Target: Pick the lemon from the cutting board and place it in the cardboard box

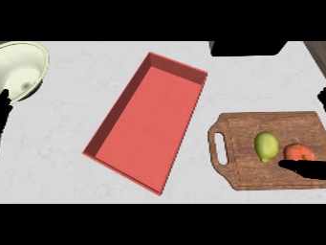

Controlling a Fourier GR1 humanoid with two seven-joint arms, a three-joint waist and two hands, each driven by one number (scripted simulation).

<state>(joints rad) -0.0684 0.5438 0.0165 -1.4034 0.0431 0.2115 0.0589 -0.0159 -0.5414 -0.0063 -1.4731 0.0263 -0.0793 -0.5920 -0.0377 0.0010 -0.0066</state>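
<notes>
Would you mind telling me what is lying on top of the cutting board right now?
On the cutting board lie a lemon and an orange-red fruit. The right hand reaches over the board's lower right part, covering the fruit's lower edge and whatever lies beneath it.

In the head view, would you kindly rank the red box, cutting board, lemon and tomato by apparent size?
1. Red box
2. Cutting board
3. Lemon
4. Tomato, though the right hand partly hides it, so this last place is unsure.
</notes>
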